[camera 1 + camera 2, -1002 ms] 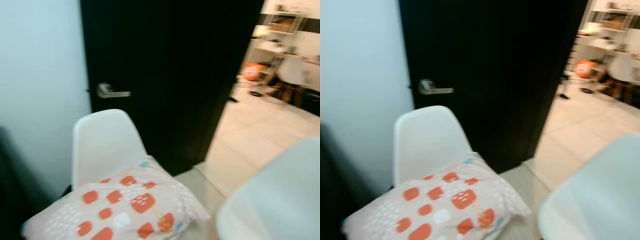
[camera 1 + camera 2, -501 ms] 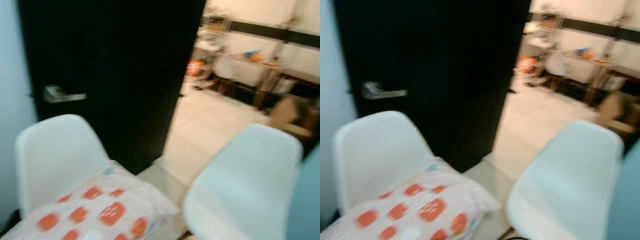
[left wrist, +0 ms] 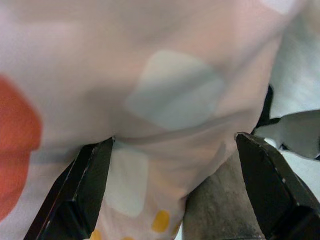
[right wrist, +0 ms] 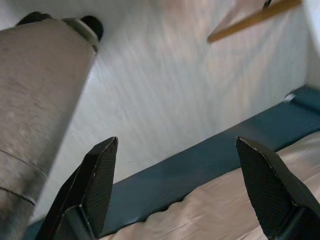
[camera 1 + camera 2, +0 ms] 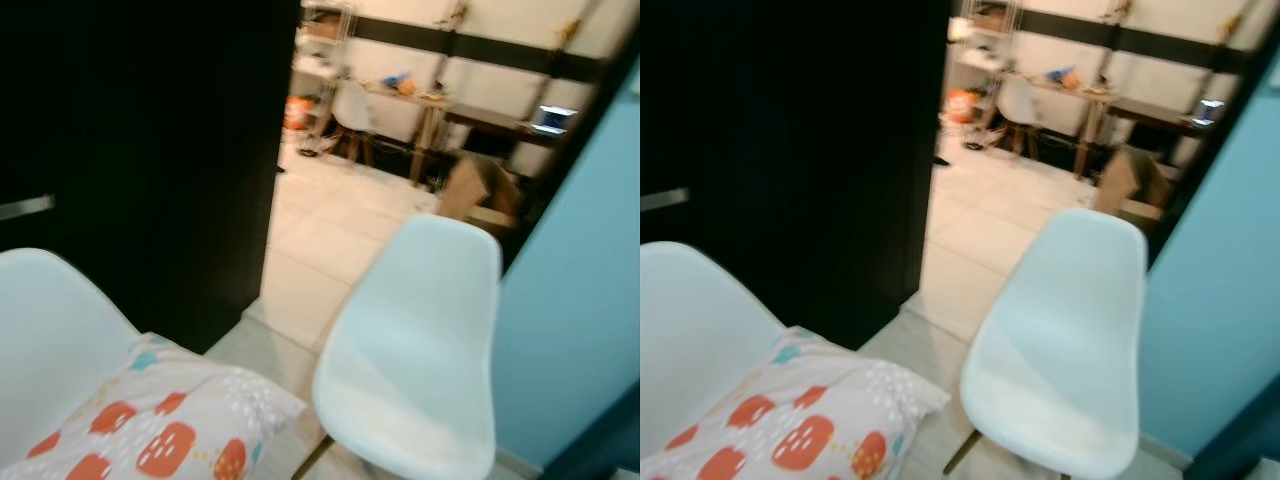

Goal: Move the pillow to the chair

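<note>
**Pillow resting at the left, chair beside it**

The pillow point(image 5: 790, 425) is cut off at the frame's lower edge and blurred. In the left wrist view it is beneath the spread black fingers point(image 3: 80, 192) of the left gripper point(image 3: 175, 185). The right gripper point(image 4: 182, 185) is held wide apart over pale floor, with nothing between its fingers. An empty white chair point(image 5: 1065, 345) stands just right of the pillow; a second white chair point(image 5: 690, 325) is partly hidden behind it. Beyond the pillow stands a black door point(image 5: 790, 150), then a hazy tiled room.
</note>
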`<state>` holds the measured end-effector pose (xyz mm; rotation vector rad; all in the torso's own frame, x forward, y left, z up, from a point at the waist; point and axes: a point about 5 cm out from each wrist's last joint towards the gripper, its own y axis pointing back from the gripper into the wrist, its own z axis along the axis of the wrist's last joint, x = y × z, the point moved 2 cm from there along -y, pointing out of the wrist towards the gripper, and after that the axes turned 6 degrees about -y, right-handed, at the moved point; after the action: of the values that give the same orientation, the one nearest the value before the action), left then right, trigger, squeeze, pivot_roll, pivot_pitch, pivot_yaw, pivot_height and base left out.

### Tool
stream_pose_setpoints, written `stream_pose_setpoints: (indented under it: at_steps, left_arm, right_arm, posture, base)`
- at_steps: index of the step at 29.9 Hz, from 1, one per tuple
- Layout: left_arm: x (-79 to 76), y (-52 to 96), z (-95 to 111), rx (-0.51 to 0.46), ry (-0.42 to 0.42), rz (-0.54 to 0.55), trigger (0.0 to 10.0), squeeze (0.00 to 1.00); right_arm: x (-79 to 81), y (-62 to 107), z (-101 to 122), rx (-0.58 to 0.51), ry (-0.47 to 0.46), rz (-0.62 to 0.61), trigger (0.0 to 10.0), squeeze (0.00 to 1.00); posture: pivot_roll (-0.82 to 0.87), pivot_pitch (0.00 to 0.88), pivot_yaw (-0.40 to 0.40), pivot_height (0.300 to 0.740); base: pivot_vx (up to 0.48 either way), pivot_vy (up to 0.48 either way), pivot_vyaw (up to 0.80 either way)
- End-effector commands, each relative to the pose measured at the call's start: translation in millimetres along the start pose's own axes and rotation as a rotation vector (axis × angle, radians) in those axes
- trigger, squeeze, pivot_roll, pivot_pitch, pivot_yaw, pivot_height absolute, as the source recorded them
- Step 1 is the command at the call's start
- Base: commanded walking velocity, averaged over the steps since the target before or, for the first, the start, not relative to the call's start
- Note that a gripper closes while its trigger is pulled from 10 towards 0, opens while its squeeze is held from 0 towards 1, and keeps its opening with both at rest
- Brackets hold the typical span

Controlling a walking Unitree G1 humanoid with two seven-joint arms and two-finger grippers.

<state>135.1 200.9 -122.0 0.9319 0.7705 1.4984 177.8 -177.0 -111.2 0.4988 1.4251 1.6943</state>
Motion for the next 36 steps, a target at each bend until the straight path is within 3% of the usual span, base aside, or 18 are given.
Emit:
stream_pose_setpoints:
  at_steps: [1,5,8,15,26,36]
  left_arm:
    - [-7.6,0.4,-3.3,0.014,-0.018,-0.034,10.0,0.00]
    - [-5.4,0.2,-1.5,0.007,-0.016,-0.037,10.0,0.00]
    - [-2.4,-0.2,0.6,0.001,-0.012,-0.046,10.0,0.00]
    - [-0.5,-1.8,10.4,-0.018,-0.064,-0.074,10.0,0.00]
    - [-6.8,-4.2,27.6,-0.056,-0.092,-0.103,10.0,0.00]
    - [-19.2,-3.1,21.7,-0.043,-0.073,-0.129,10.0,0.00]
  right_arm:
    - [-5.2,0.6,-7.0,0.009,-0.035,-0.014,10.0,0.00]
    - [-5.3,0.6,-6.0,-0.014,-0.112,-0.019,10.0,0.00]
    - [-1.9,0.1,-4.0,-0.032,-0.234,-0.018,10.0,0.00]
    - [4.4,-0.6,3.2,-0.056,-0.359,-0.011,10.0,0.00]
    - [3.1,-0.4,-4.4,-0.040,-0.382,-0.018,10.0,0.00]
    - [2.7,-0.4,-3.8,-0.041,-0.332,-0.019,10.0,0.00]
  posture:
    - [0.12,0.004,-0.120,0.740]
    - [0.12,0.005,-0.116,0.740]
    - [0.12,0.002,-0.085,0.740]
    - [0.08,0.000,-0.033,0.740]
    - [0.06,0.000,-0.031,0.740]
    - [0.07,0.000,-0.053,0.740]
  base:
    - [0.000,0.000,-0.77]
    - [0.000,0.000,-0.77]
    - [0.000,0.000,-0.77]
    - [0.000,0.000,-0.77]
    - [0.000,0.000,-0.77]
    - [0.000,0.000,-0.77]
